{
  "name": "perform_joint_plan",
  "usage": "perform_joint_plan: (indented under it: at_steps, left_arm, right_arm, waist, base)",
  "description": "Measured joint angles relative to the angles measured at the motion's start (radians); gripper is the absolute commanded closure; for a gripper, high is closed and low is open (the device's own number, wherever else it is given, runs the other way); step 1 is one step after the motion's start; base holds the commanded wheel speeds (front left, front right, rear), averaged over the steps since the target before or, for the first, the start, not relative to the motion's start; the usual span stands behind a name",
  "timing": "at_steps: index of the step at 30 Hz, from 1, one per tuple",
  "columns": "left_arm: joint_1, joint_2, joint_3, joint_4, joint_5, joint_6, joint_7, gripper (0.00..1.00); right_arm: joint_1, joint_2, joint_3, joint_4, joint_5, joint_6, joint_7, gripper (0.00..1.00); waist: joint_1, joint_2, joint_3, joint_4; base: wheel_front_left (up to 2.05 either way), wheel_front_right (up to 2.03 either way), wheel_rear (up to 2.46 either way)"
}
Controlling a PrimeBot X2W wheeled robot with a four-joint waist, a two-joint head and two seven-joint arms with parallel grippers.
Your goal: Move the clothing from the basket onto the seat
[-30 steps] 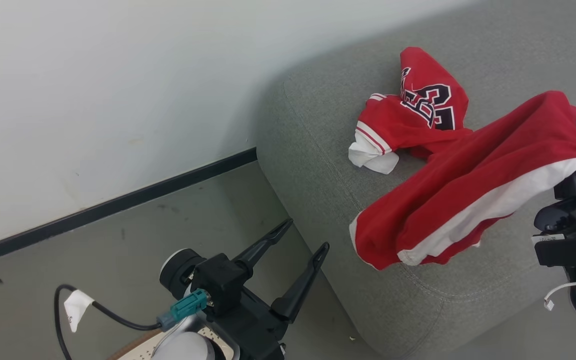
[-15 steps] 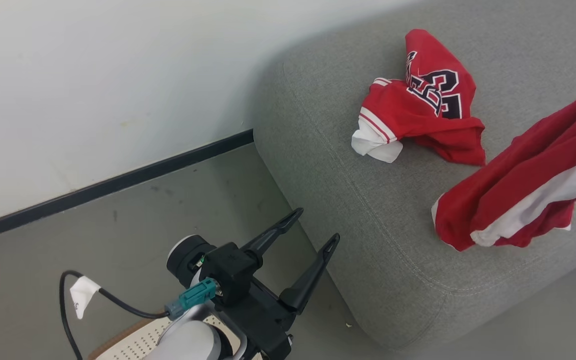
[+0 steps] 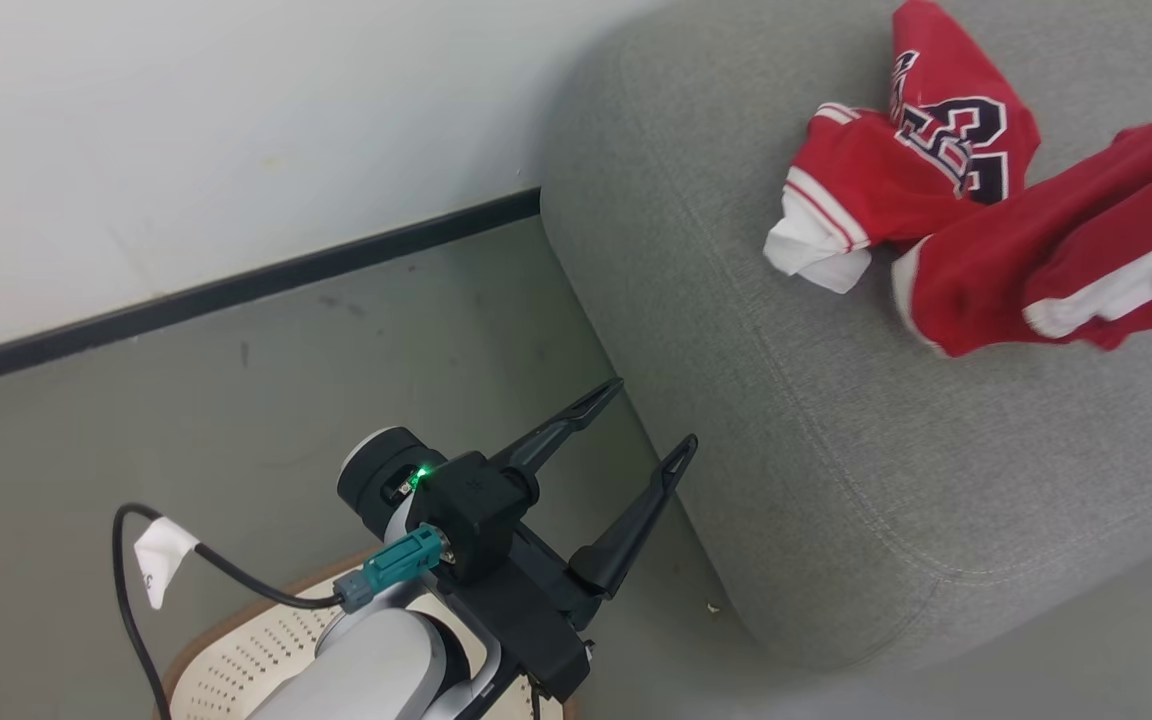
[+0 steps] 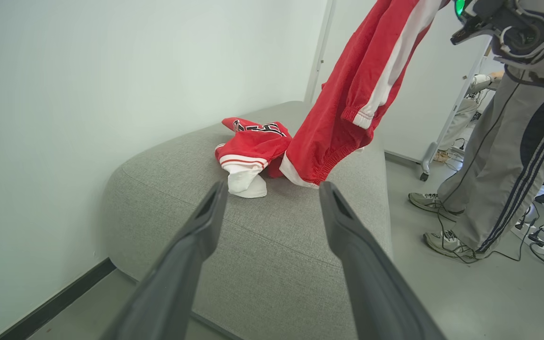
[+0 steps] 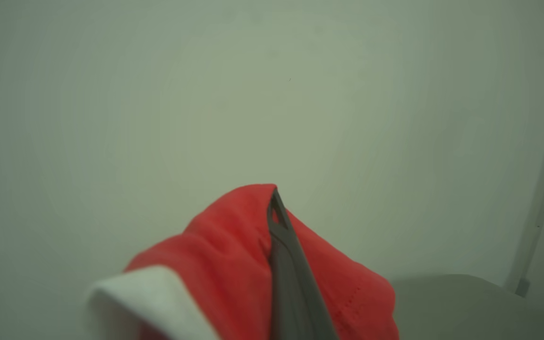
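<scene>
Red cloth with a broad white stripe, the striped garment (image 3: 1056, 265), hangs pinched in the right gripper (image 5: 275, 204), whose two dark fingers are pressed together through the fabric; in the left wrist view its long axis falls from 1 o'clock down to a ribbed hem at the centre, low over the seat (image 3: 816, 450); whether that hem touches the cushion I cannot tell. In the head view the same garment runs in from the 3 o'clock edge, its white-edged end pointing to 9 o'clock, just beside the jersey (image 3: 911, 175).

The jersey lies crumpled on the seat at 1 o'clock in the head view; its long axis runs from 1 o'clock to 7 o'clock, the lettered part farthest up, the white end nearest the cushion's left edge.

Bare grey upholstery spreads from the clothes toward 5 and 6 o'clock as far as the stitched seam and the rounded corner; the cushion's left edge drops to the floor (image 3: 236, 400), which runs to a dark skirting (image 3: 236, 290) below a pale wall (image 3: 186, 130).

The left gripper (image 3: 652, 415) has its fingers spread wide and grips nothing; it points to 1 o'clock, tips just beside the seat's left edge; under its forearm, at 7 o'clock, sits the basket (image 3: 236, 655), partly hidden. In the left wrist view a person (image 4: 503, 156) stands at 3 o'clock beyond the seat's far side, cables (image 4: 527, 245) on the floor by the shoes.
</scene>
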Motion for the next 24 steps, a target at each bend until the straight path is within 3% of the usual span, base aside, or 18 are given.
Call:
perform_joint_plan:
  at_steps: [12, 19, 24]
  left_arm:
    - [-0.045, 0.006, -0.007, -0.031, 0.011, -0.001, 0.032, 0.00]
    - [-0.077, 0.022, -0.007, -0.055, 0.034, -0.005, 0.053, 0.00]
    - [-0.102, 0.022, -0.012, -0.064, 0.038, -0.005, 0.069, 0.00]
  right_arm:
    - [-0.229, -0.073, -0.035, 0.224, -0.012, 0.022, 0.002, 1.00]
    - [-0.335, -0.094, -0.059, 0.329, -0.035, -0.013, 0.001, 1.00]
    - [-0.384, -0.104, -0.074, 0.423, -0.033, -0.014, 0.010, 1.00]
  waist:
    - [0.0000, 0.0001, 0.114, 0.051]
    - [0.0000, 0.0001, 0.192, 0.078]
    - [0.0001, 0.0001, 0.251, 0.097]
  base:
    - [0.00, 0.00, 0.00]
    - [0.00, 0.00, 0.00]
    - [0.00, 0.00, 0.00]
